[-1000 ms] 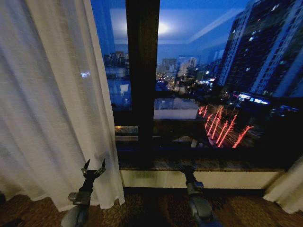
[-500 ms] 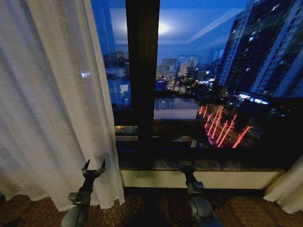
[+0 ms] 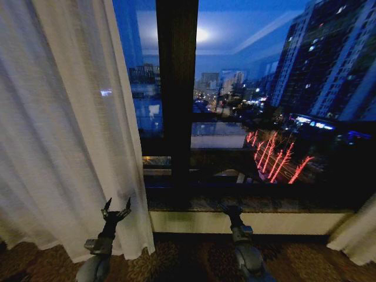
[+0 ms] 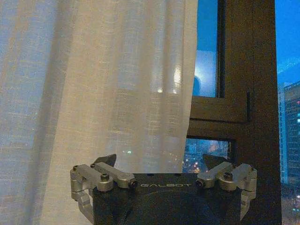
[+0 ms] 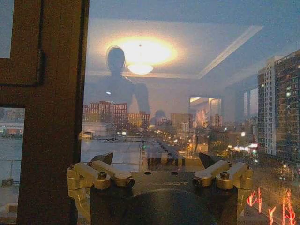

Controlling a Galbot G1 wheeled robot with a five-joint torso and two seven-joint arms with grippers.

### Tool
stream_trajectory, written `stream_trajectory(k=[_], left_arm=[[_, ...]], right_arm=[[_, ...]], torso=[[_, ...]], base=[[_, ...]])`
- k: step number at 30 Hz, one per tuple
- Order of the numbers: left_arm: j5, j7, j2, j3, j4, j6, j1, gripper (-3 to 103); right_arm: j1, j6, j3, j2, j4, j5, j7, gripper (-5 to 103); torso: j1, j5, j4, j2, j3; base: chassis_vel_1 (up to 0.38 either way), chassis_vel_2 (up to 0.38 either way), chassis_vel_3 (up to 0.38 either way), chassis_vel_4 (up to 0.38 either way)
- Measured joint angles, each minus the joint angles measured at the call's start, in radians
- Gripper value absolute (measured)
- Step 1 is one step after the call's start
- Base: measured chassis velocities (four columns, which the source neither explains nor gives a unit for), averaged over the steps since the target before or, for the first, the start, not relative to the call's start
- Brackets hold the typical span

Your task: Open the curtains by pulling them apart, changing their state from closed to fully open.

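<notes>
At nine o'clock hangs the left sheer curtain [image 3: 64,129]; the left gripper [image 3: 116,207], wide open and empty, is beside its hem. The right gripper [image 5: 154,161] is open, empty. Thin fabric may slip if pinched loosely.

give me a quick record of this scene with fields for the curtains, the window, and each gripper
left curtain: drawn to the left side, hanging to the floor
right curtain: bunched at the far right edge
window: uncovered in the middle, night city outside
left gripper: open, low, just before the left curtain's inner edge, holding nothing
right gripper: open, low, facing the bare glass, holding nothing
</notes>
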Motion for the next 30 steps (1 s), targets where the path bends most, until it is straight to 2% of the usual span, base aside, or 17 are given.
stream_trajectory(k=[30], left_arm=[[0.000, 0.000, 0.000, 0.000, 0.000, 0.000, 0.000, 100]], right_arm=[[0.000, 0.000, 0.000, 0.000, 0.000, 0.000, 0.000, 100]], torso=[[0.000, 0.0000, 0.0000, 0.000, 0.000]], base=[[0.000, 0.000, 0.000, 0.000]])
